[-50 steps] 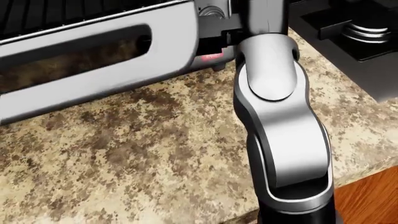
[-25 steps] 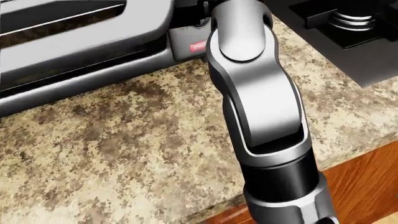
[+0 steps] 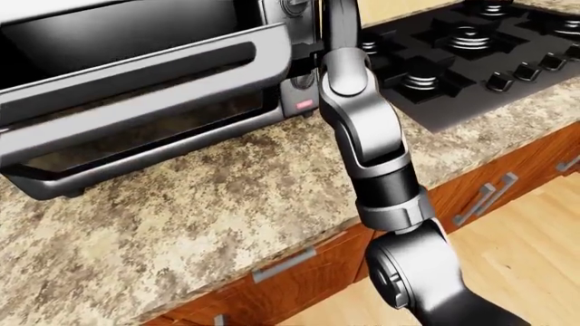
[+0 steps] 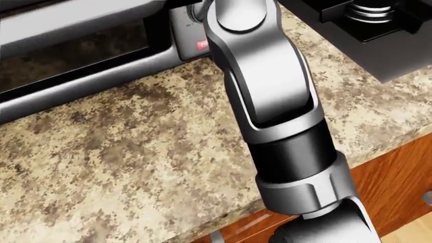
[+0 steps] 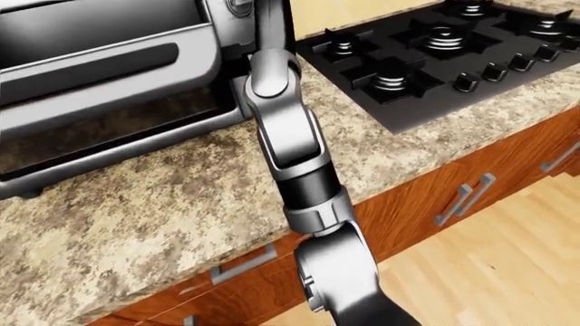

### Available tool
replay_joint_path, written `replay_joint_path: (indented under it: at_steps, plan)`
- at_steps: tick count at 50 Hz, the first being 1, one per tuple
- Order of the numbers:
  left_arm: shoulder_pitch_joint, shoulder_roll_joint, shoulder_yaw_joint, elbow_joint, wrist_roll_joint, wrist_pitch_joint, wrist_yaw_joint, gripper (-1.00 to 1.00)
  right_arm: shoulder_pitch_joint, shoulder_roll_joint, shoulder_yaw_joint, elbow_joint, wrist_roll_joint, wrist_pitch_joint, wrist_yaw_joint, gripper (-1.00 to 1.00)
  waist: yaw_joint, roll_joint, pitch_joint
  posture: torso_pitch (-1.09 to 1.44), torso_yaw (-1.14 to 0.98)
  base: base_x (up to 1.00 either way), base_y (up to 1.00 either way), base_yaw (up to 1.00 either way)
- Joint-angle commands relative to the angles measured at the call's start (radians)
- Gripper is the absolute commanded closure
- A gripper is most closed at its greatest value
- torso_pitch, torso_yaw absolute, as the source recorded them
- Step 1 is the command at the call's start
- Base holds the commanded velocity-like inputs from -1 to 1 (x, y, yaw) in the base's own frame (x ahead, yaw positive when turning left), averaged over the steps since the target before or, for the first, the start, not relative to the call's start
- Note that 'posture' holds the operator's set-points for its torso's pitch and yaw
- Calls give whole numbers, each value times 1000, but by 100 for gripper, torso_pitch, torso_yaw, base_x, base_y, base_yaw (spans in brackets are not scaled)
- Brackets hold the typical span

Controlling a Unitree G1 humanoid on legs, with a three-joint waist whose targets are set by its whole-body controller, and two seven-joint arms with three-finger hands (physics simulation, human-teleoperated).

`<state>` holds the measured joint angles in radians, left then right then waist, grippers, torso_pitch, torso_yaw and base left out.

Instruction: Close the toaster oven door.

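Observation:
The toaster oven [image 3: 292,27] stands on the granite counter at the upper left of the left-eye view. Its door [image 3: 145,102] hinges at the bottom and leans outward, partly open, with the dark cavity showing above its long handle [image 3: 136,71]. My right arm [image 3: 362,129] rises from the bottom of the view past the oven's right side, beside a small red label [image 3: 304,105]. The arm leaves the picture at the top, so the right hand is out of sight. The left hand does not show in any view.
A black gas cooktop [image 3: 462,54] with burners and knobs lies to the right of the oven. The speckled counter [image 3: 181,204] ends at an edge above wooden drawers with metal handles [image 3: 485,197]. Light wood floor [image 3: 535,258] shows at the bottom right.
The door has swung up from lying nearly flat to a steeper tilt. In the head view the oven slid up and left, and more of my right forearm and the cabinet shows.

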<state>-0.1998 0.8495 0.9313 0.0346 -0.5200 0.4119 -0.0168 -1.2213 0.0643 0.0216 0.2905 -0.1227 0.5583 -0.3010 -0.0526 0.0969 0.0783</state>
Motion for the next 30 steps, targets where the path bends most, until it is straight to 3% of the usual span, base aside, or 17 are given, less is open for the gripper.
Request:
replay_joint_path:
  at_steps: [1,16,24,30]
  plan:
    - [3,10,-10,-31,13,-10,-49,-100,-88,6,-4,-84,30,-99,0,-100,9,3,-35,0,0,0,0,0]
    - [107,-148,37,-168,116,-1,-137,-100,-137,-3,-9,-44,40,-106,-4,-100,10,12,-35,0,0,0,0,0]
    - [147,-235,41,-253,150,16,-176,-100,-155,-5,-11,-30,42,-110,-8,-100,11,-14,-31,0,0,0,0,0]
    - [159,-275,49,-336,144,70,-194,-100,-161,-8,-12,-24,44,-112,-10,-100,14,-22,-30,0,0,0,0,0]
